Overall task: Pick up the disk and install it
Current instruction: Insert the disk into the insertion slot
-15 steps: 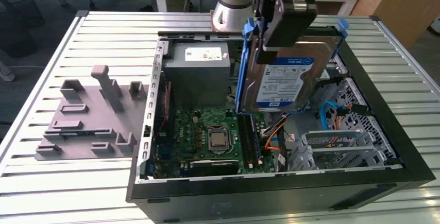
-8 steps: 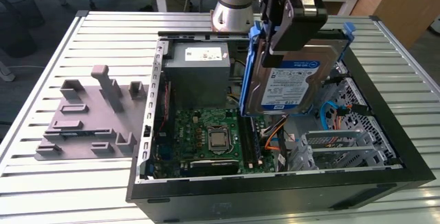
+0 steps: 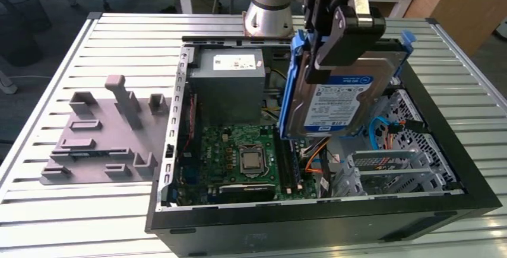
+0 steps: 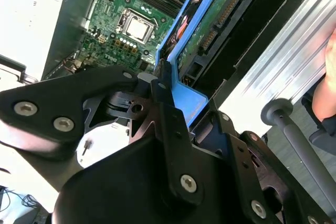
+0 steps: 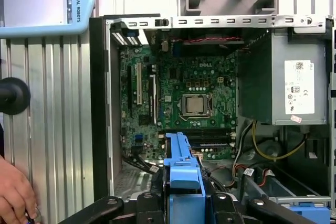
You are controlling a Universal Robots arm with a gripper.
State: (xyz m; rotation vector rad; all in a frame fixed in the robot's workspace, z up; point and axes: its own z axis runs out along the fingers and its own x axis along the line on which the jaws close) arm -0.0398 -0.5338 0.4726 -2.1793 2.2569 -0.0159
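Observation:
The disk point(image 3: 341, 101), a silver drive with a white and blue label and blue rails, hangs tilted on edge above the right half of the open computer case point(image 3: 317, 213). My gripper point(image 3: 342, 53) is shut on its upper end, black fingers clamping the blue rail. In the second wrist view the gripper point(image 4: 164, 85) grips the blue rail point(image 4: 186, 100), and the disk's green circuit board point(image 4: 210, 24) faces the camera. In the first wrist view the blue rail point(image 5: 184, 179) rises between my fingers over the case interior.
Inside the case lie a green motherboard point(image 3: 246, 163), a grey metal box point(image 3: 230, 86) with a white sticker and a silver cage point(image 3: 396, 169). A grey fixture point(image 3: 103, 133) sits on the slatted table at the exterior view's left. A person's hand point(image 5: 16, 198) is beside the case.

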